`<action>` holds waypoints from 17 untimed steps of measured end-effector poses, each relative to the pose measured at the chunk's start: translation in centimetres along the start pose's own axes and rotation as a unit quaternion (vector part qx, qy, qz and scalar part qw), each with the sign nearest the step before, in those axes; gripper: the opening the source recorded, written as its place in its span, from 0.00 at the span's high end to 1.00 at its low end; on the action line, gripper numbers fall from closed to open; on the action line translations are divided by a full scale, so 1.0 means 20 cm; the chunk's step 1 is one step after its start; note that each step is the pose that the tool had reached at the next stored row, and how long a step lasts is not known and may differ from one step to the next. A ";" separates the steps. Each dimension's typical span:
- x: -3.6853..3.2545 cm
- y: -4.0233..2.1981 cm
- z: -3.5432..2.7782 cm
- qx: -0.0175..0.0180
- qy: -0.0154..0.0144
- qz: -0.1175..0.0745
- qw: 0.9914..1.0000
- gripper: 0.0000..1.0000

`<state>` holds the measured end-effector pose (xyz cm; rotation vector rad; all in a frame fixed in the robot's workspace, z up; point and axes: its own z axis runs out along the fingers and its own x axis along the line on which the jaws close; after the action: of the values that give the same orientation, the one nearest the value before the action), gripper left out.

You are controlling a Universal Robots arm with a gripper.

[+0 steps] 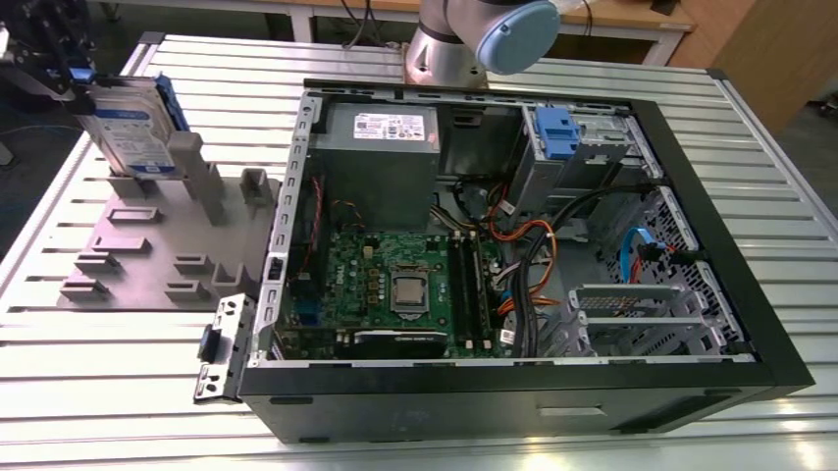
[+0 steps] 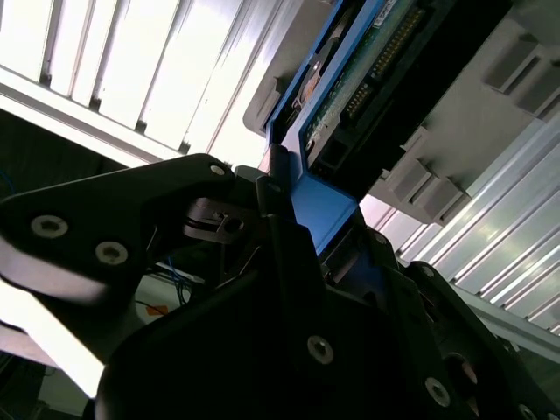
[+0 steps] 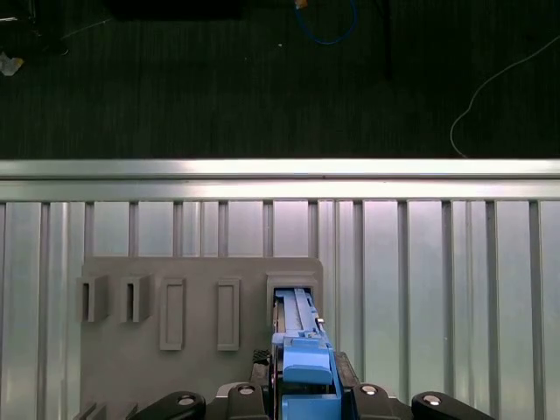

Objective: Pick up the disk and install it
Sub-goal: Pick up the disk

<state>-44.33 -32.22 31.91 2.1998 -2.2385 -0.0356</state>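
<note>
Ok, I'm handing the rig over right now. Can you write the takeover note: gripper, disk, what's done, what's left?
The gripper is shut on the flat rectangular silver-grey disk, gripping the top of its blue plastic carrier.
The disk stands upright at its slot in the grey plastic fixture plate, on the exterior view's left, outside the open black computer case. It has not yet cleared the slot.
Done: the grasp is made.
Left: the disk is not yet in the case, so the install remains.
</note>
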 end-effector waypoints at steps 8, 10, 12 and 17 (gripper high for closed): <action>0.000 0.000 -0.009 0.000 0.000 0.000 1.000 0.64; 0.000 0.000 -0.011 0.000 0.000 0.000 1.000 0.64; 0.000 0.000 -0.014 0.000 0.000 0.000 1.000 0.64; 0.000 0.000 -0.021 0.000 0.000 0.000 1.000 0.64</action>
<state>-44.33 -32.21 32.32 2.1999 -2.2386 -0.0355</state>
